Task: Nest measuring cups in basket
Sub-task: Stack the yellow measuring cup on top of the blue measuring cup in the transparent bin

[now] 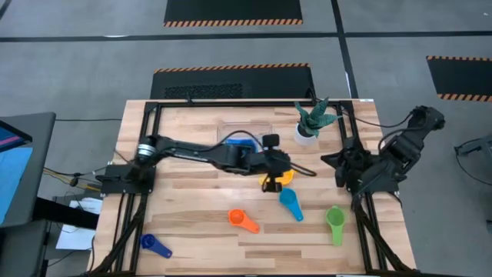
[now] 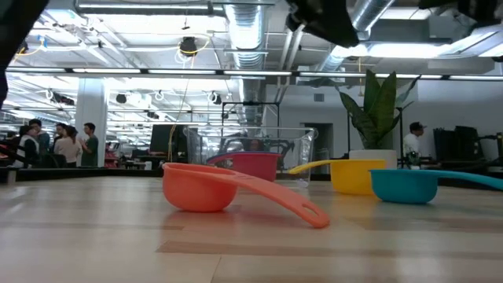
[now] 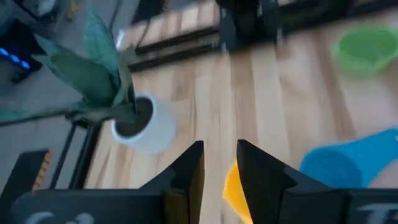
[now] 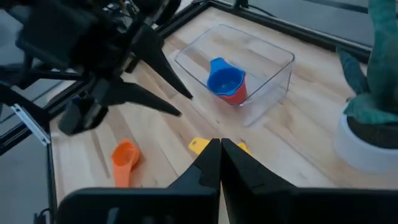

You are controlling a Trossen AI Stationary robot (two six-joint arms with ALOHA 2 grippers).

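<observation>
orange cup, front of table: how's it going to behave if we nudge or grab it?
The orange cup looks like thin moulded plastic, so probably light and stiff. It sits tilted, its handle tip touching the table, so a nudge would likely rock or spin it. The flat handle probably gives the easiest grasp.

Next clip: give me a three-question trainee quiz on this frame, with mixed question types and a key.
1. True or false: the basket is empty.
2. Which cup lies directly under the left gripper? A) green B) yellow C) dark blue
3. Fill in: the right gripper waits near the table's right edge, with its fingers ____.

Key:
1. False: a blue cup sits nested in a red cup inside it.
2. B: the yellow cup; the fingers stand apart above it, not gripping.
3. shut
</observation>
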